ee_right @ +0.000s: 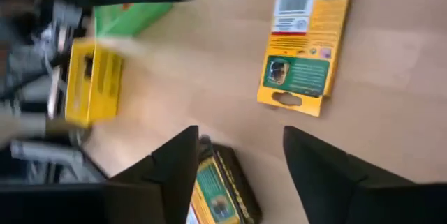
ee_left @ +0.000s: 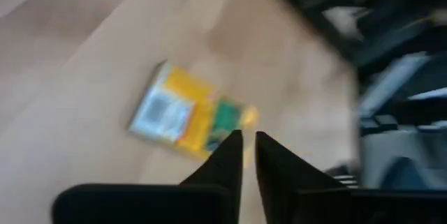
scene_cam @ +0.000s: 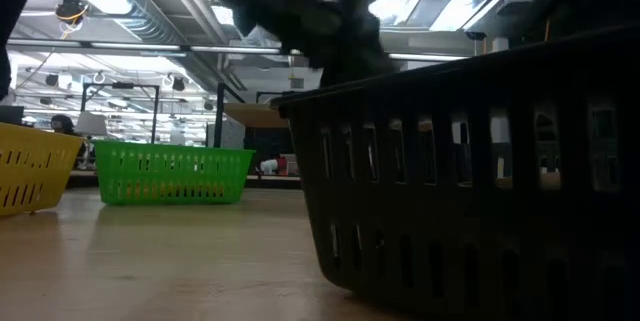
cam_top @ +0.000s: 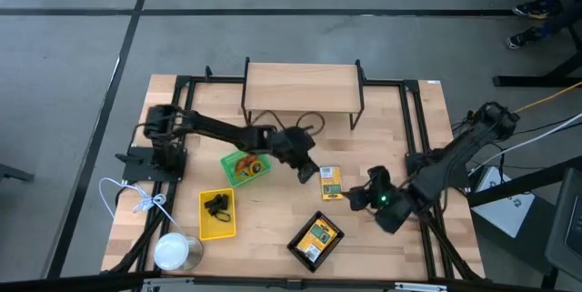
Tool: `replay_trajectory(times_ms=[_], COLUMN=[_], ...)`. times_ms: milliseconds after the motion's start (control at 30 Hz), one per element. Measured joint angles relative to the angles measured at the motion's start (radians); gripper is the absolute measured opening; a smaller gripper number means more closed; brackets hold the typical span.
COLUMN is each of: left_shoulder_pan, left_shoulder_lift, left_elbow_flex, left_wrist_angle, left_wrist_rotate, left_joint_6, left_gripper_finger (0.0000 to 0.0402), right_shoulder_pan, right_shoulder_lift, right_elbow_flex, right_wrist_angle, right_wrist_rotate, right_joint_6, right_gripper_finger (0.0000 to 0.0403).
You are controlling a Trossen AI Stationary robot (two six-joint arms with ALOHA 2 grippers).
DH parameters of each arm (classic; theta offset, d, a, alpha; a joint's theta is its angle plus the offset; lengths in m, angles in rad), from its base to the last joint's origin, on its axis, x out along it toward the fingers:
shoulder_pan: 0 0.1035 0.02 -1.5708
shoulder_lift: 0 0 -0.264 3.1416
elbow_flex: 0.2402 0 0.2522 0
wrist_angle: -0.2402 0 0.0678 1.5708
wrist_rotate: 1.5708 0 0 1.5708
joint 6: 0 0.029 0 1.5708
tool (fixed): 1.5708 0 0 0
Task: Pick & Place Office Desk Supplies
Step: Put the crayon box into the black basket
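Observation:
In the high view the green tray (cam_top: 245,166) holds orange loops, the yellow tray (cam_top: 216,212) holds black clips, and the black mesh tray (cam_top: 316,240) holds one printed box. A second printed box (cam_top: 330,183) lies flat on the table. My left gripper (cam_top: 307,172) hovers between the green tray and this box (ee_left: 188,116); its fingers (ee_left: 246,140) are shut, with only a narrow slit between them, and they hold nothing. My right gripper (cam_top: 356,199) is open (ee_right: 241,144) just right of the loose box (ee_right: 304,46), above the bare table.
A wooden riser (cam_top: 302,87) stands at the table's far side. A white can (cam_top: 177,251) and a white cord (cam_top: 136,196) sit near the left near corner. In the low view the mesh tray (scene_cam: 470,171) fills the right half, with the green tray (scene_cam: 175,173) and the yellow tray (scene_cam: 30,166) farther left.

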Motion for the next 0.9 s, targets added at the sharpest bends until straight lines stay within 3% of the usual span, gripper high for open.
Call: replay_trajectory(times_ms=[100, 433, 700, 900], left_shoulder_pan=[0.015, 0.032, 0.025, 0.004], left_shoulder_lift=[-0.074, -0.315, -0.419, -0.426], left_elbow_flex=[-0.004, -0.001, -0.001, -0.001], left_wrist_angle=[0.033, 0.006, -0.210, -0.240], left_wrist_rotate=[0.072, 0.095, 0.005, -0.015], left_joint_6=[0.011, 0.037, 0.075, 0.081], left_gripper_finger=[0.0067, 0.0154, 0.0166, 0.0166], right_shoulder_pan=[0.016, -0.047, -0.066, -0.030], right_shoulder_lift=[0.091, 0.335, 0.384, 0.387], right_elbow_flex=[-0.001, -0.001, -0.001, -0.001], right_wrist_angle=[0.008, 0.234, 0.234, 0.194], right_wrist_rotate=[0.003, -0.025, -0.078, -0.133], right_joint_6=[0.135, 0.172, 0.180, 0.191], right_gripper_finger=[0.0224, 0.0229, 0.0229, 0.0229])
